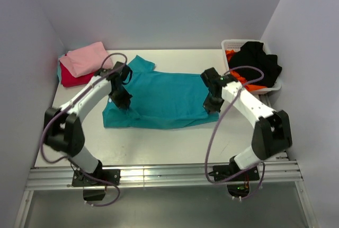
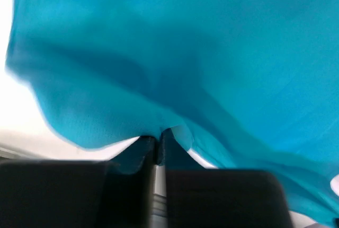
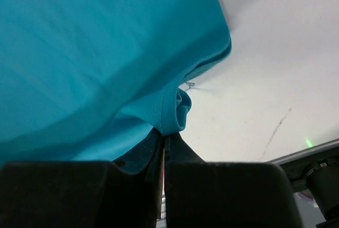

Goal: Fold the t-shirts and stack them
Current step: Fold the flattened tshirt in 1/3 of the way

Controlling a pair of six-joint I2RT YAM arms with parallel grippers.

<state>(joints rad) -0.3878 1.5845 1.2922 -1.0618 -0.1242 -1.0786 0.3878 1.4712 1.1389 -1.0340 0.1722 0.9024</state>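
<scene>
A teal t-shirt [image 1: 164,98] lies spread across the middle of the table, its near part folded up. My left gripper [image 1: 123,104] is shut on its left side; the left wrist view shows teal cloth [image 2: 175,63] pinched between the jaws. My right gripper [image 1: 211,106] is shut on its right edge, the hem [image 3: 172,108] bunched at the fingertips. A pink t-shirt [image 1: 85,58] lies folded on a red one [image 1: 71,77] at the back left. A black t-shirt [image 1: 257,63] and an orange one [image 1: 253,86] lie in the basket.
The white lattice basket [image 1: 233,44] stands at the back right against the wall. Grey walls close the table at the left, back and right. A metal rail [image 1: 164,175] runs along the near edge by the arm bases.
</scene>
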